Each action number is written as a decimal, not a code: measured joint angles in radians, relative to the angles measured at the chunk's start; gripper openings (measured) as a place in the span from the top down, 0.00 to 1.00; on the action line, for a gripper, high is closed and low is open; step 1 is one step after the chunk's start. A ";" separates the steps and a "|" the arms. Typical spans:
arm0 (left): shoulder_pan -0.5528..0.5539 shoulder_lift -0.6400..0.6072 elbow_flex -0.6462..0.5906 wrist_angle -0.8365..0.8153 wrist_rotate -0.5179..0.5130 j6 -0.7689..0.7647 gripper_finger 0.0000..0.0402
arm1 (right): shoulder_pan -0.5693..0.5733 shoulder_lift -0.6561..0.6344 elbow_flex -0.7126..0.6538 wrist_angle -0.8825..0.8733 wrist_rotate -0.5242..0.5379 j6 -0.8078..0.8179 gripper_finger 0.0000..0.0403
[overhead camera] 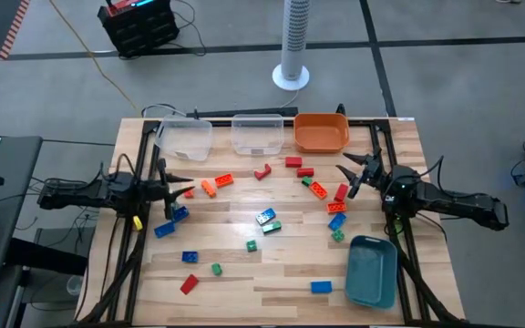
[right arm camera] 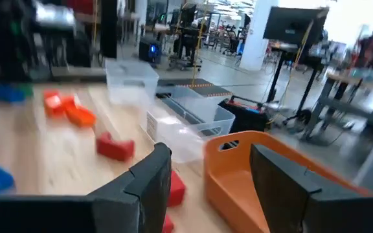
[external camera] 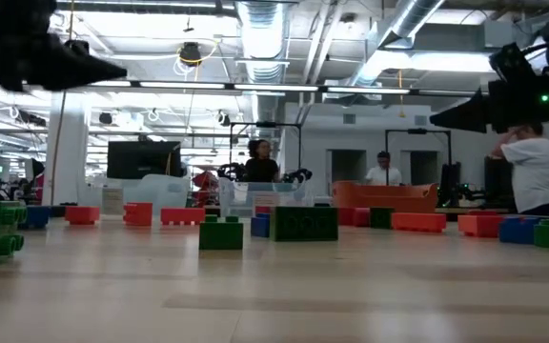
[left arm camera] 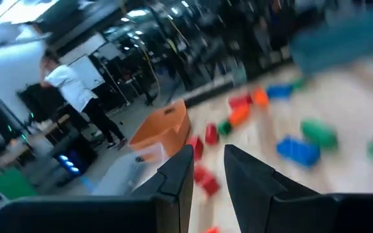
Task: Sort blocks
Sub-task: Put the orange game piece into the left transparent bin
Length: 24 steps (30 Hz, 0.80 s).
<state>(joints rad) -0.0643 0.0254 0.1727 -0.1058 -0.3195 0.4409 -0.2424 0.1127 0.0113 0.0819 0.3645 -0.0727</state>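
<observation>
Blocks (overhead camera: 264, 217) in red, orange, blue and green lie scattered across the wooden worktop (overhead camera: 272, 278), most of them in front of the orange bin (overhead camera: 321, 133) that stands at the far edge. Beside that orange bin, further along the same edge, stand two clear bins (overhead camera: 256, 134), and a blue-grey bin (overhead camera: 372, 270) sits well apart from it at the near right corner. On the side away from the orange bin, the left gripper (overhead camera: 186, 189) hovers with its fingers partly open and nothing between them, next to an orange block (overhead camera: 209, 187). Just in front of the orange bin, the right gripper (overhead camera: 348, 172) hangs with its fingers spread and empty, near a red block (overhead camera: 341, 192).
</observation>
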 joint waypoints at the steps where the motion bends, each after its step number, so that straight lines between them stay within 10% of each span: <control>1: 0.000 0.000 0.000 0.015 0.000 -0.071 0.80 | 0.000 0.000 0.000 0.012 0.000 0.082 0.46; 10: 0.000 0.000 0.000 0.042 0.000 -0.646 0.80 | -0.001 0.000 0.000 0.015 0.000 0.440 0.46; 24: 0.000 0.000 0.000 -0.003 -0.001 -0.784 0.80 | 0.000 0.000 0.003 0.026 -0.090 0.390 0.46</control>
<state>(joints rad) -0.0644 0.0259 0.1730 -0.1090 -0.3201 -0.3436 -0.2419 0.1130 0.0142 0.1075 0.2745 0.3168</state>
